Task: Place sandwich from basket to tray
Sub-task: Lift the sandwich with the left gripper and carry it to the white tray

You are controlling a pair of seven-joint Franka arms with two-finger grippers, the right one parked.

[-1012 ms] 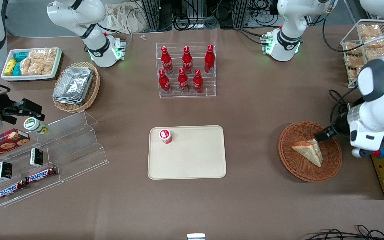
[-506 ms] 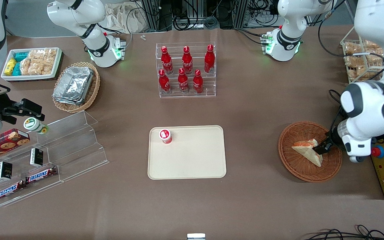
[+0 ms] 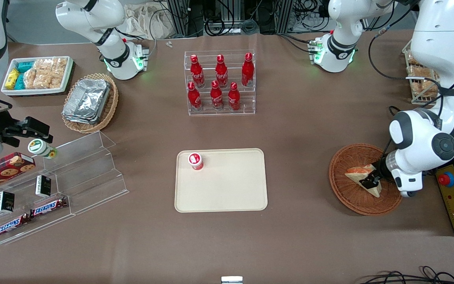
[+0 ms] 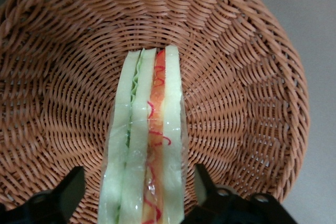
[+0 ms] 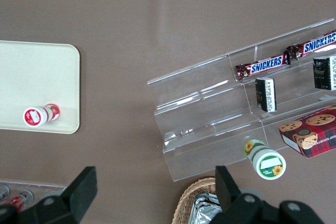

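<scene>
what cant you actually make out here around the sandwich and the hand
- Front view: the hand covers the middle of the sandwich, so contact cannot be confirmed.
- Left wrist view: the sandwich's near end is cut off by the picture edge; both fingers flank it with gaps showing.
- Left wrist view: the basket floor under the sandwich is hidden.
- Front view: the label on the small red cup on the tray is too small to read.

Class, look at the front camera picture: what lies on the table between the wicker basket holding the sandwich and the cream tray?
Nothing: between basket and tray the front view shows only brown tabletop. The hand straddles the sandwich.
</scene>
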